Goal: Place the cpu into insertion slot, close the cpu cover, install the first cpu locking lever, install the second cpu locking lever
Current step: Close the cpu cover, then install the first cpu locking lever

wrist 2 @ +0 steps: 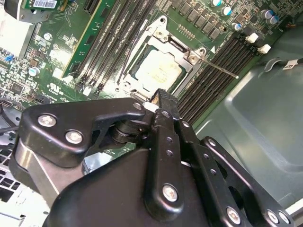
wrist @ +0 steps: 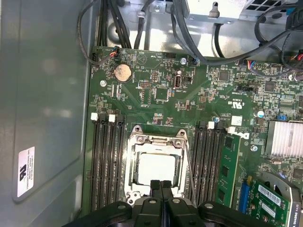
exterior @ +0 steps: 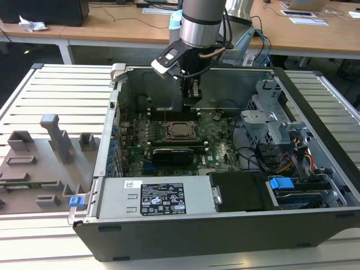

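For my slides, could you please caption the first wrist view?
Shut gripper beside the cpu, framed by the closed cpu cover.

My tabletop [exterior: 62,84] is pale grey metal, ribbed in long parallel slats that run out to both sides of the exterior view and catch a soft, even light. A grey moulded fixture tray [exterior: 45,163] lies on it at the exterior view's left. Behind stand wooden desks [exterior: 112,25] on white legs [exterior: 66,53], with dark floor [exterior: 22,53] beneath them. A crumpled white scrap [exterior: 31,24] sits beside a dark box [exterior: 45,10] on one desk; loose papers [exterior: 308,21] lie on another.
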Robot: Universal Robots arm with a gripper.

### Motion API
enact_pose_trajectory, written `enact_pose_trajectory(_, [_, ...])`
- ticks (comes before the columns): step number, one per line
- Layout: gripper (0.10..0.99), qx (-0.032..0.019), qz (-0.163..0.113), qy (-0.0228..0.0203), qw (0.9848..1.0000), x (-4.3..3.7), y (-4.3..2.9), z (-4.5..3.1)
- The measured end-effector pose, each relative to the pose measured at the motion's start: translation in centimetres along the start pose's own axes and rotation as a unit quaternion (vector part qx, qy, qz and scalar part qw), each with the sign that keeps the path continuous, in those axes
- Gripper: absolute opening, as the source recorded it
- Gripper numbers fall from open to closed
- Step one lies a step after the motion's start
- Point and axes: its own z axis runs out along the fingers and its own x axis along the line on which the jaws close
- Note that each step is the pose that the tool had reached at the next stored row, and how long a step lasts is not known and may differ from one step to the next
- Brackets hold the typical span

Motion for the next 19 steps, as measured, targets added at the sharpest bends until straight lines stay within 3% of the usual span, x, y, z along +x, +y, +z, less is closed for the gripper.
enact_pose_trajectory(7, [0.106,0.0,0.0,0.0,1.0,0.0,0.0,-0.02])
enact_pose_trajectory(12, [0.106,-0.0001,-0.038,-0.0021,0.9993,0.0,0.0,-0.03])
enact_pose_trajectory(15, [0.106,-0.0003,-0.076,-0.004,0.9971,0.0,0.0,-0.03])
enact_pose_trajectory(19, [0.106,-0.0005,-0.148,-0.0077,0.989,0.0,0.0,-0.03])
